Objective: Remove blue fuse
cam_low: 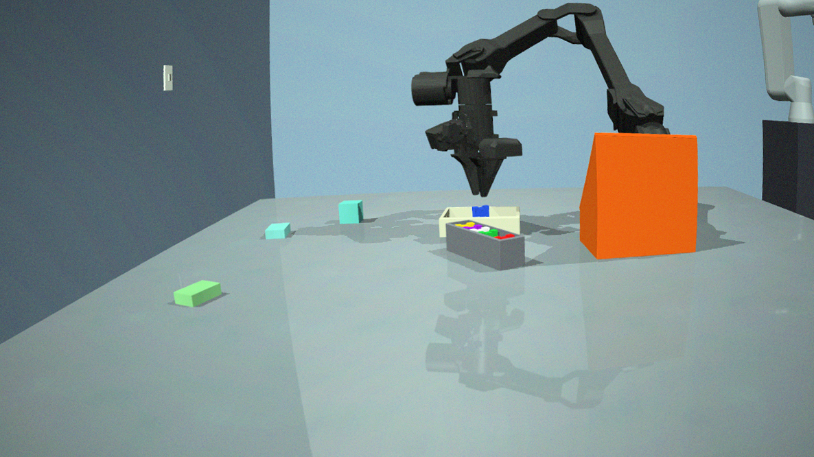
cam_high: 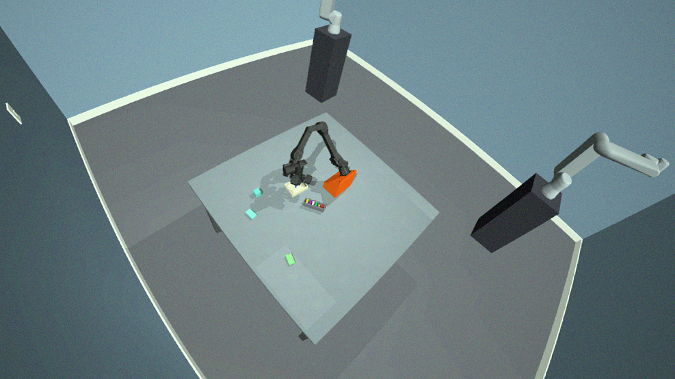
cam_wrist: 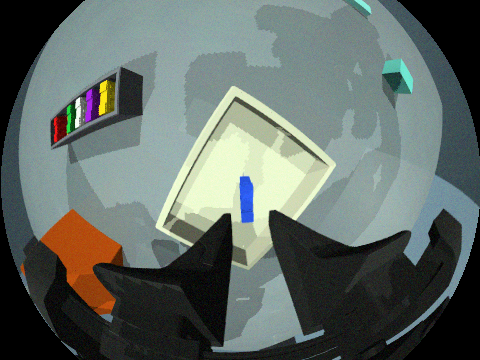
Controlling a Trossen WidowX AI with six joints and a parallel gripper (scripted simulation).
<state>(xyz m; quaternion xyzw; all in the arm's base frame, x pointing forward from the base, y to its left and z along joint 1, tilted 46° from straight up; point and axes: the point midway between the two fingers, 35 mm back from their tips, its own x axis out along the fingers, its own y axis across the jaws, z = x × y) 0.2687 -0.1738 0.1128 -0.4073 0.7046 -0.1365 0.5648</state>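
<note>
The blue fuse (cam_low: 480, 211) (cam_wrist: 246, 199) stands upright, free of the fingers, within the outline of the cream tray (cam_high: 293, 192) (cam_low: 501, 221) (cam_wrist: 215, 170). Its lower part is hidden by the tray wall in the exterior view, so I cannot tell whether it touches the floor. My gripper (cam_low: 480, 194) (cam_wrist: 250, 218) is partly open and empty, pointing down just above the fuse. The dark grey fuse block (cam_low: 471, 245) (cam_wrist: 131, 92) stands beside the tray, holding red (cam_wrist: 60, 129), green (cam_wrist: 71, 119), white (cam_wrist: 80, 112), purple (cam_wrist: 92, 105) and yellow (cam_wrist: 106, 97) fuses.
A tall orange block (cam_high: 339, 182) (cam_low: 642, 198) (cam_wrist: 82, 250) stands near the arm's base. A teal cube (cam_low: 350, 212) (cam_wrist: 398, 75) and a flat teal block (cam_low: 278, 231) lie on the tray's other side. A light green block (cam_high: 289, 258) (cam_low: 197, 293) lies farther off.
</note>
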